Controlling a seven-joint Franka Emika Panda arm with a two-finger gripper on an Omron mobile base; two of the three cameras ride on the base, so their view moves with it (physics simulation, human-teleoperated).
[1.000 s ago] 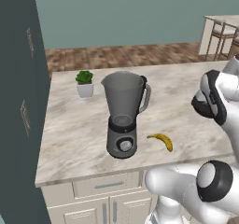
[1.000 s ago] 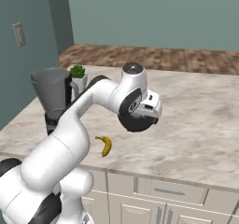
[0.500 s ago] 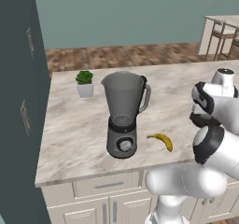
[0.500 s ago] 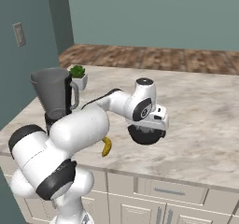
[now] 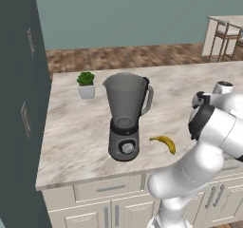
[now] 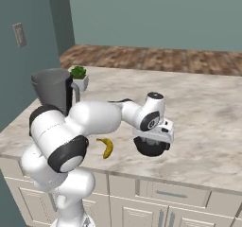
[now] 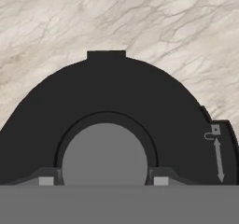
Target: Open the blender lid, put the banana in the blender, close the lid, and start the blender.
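A pale marbled counter [image 5: 71, 137] runs over white drawer fronts in a kitchen with teal-grey walls and a wood floor behind. On it the blender [image 5: 126, 115] stands upright, its translucent grey jar uncovered at the rim, handle toward the banana's side, silver dial facing the counter's front edge. A small white potted plant [image 5: 86, 85] sits behind it, apart. The banana [image 5: 164, 143] lies flat on the counter near the blender's base, not touching it; in the right base view it shows as a yellow curve [image 6: 108, 147] next to the robot's forearm. The gripper [image 6: 152, 141] hangs low over the counter, well to the banana's far side from the blender, clamped on the blender lid [image 7: 116, 106]: in the hand view the two fingertips [image 7: 45, 180] sit on either side of the lid's light grey knob, the dark round cap spreading beyond it over the marble
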